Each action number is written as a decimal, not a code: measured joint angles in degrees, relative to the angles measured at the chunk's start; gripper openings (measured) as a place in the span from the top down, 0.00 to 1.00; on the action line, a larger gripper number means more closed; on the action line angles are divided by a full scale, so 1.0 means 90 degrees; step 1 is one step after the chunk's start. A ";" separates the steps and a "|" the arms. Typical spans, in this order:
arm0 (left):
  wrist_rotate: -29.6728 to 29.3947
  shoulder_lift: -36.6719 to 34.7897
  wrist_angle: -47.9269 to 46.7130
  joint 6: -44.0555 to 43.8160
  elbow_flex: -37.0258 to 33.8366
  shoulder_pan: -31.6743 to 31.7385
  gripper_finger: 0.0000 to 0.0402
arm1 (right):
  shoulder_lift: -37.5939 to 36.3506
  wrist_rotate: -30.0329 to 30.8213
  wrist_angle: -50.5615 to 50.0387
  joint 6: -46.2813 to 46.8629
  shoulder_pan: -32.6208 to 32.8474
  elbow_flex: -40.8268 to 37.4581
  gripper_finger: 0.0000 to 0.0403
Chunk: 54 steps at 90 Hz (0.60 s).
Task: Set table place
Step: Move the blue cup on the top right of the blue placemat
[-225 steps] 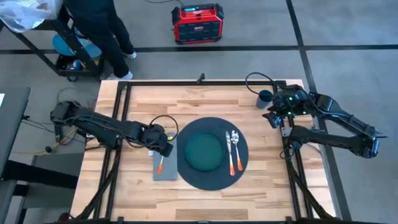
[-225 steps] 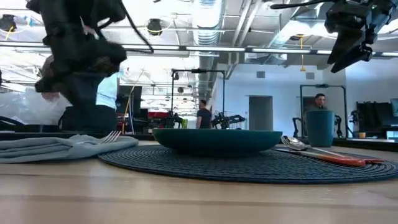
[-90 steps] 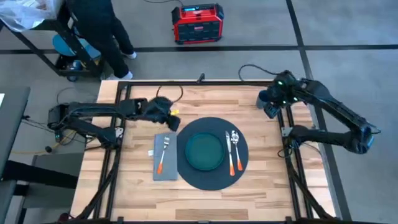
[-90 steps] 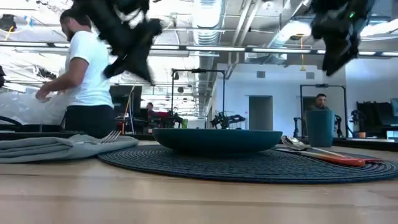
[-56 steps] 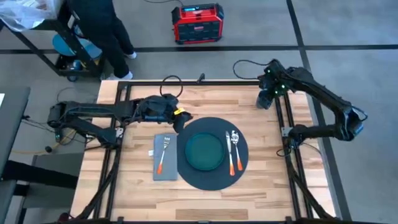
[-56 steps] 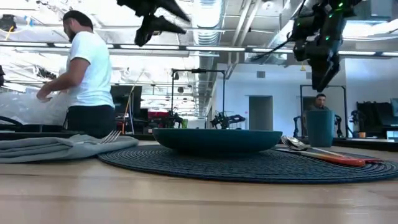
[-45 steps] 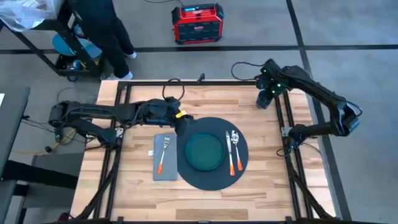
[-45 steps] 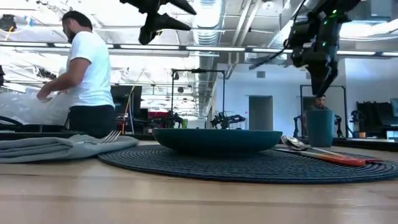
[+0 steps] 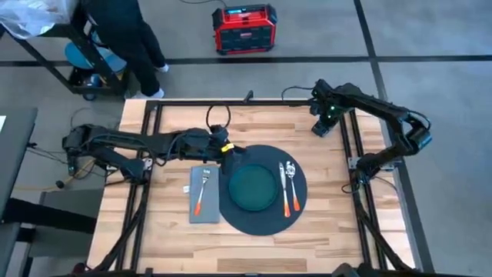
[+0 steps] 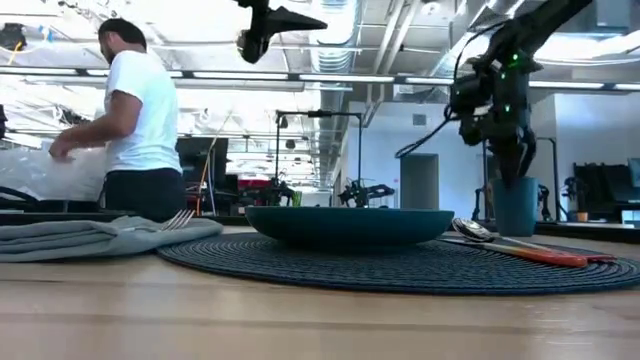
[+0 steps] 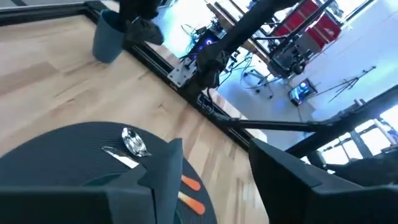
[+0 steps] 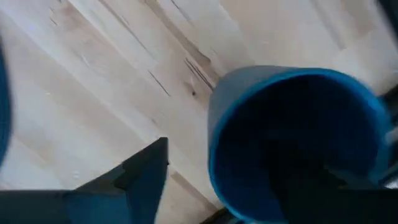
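The round dark placemat lies mid-table. It bears the green plate, and a spoon and knife to the plate's right. A fork lies on the grey napkin to the mat's left. A blue cup stands at the far right corner. My right gripper is open and reaches down to the cup's mouth. My left gripper hangs open and empty, high above the mat's far-left edge. My right gripper comes at the cup from above. One finger stands outside the cup's wall. The other finger is lost in the dark of the cup's mouth. Whether either finger touches the cup, I cannot tell.
Black frame tubes run along the table's sides and a cable loops at the far edge. A person stands beyond the far left corner. A red box sits on the floor behind the table.
My right gripper has swung to the left and a little toward the table's far edge and come down onto the blue cup. My left gripper has risen and gone toward the right, from left of the mat to above its far-left edge. The tableware has stayed in place.
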 joint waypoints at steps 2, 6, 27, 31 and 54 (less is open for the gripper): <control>0.0000 0.0000 -0.0004 0.0000 0.0000 0.0000 0.58 | 0.0022 -0.0020 0.0017 0.0000 0.0021 -0.0055 0.59; 0.0000 0.0000 0.0006 0.0000 0.0000 0.0000 0.58 | 0.0048 -0.0086 0.0051 -0.0023 0.0063 -0.0141 0.73; -0.0002 -0.0001 -0.0010 0.0002 0.0000 0.0000 0.58 | -0.0371 -0.0484 0.0100 0.0386 0.0959 -0.0448 0.99; -0.0001 -0.0001 -0.0014 0.0002 0.0000 0.0000 0.58 | -0.0493 -0.0517 0.0107 0.0585 0.1255 -0.0450 1.00; -0.0002 -0.0002 -0.0024 -0.0106 0.0000 0.0000 0.58 | -0.0515 -0.0660 0.0448 0.1413 0.2561 -0.0449 1.00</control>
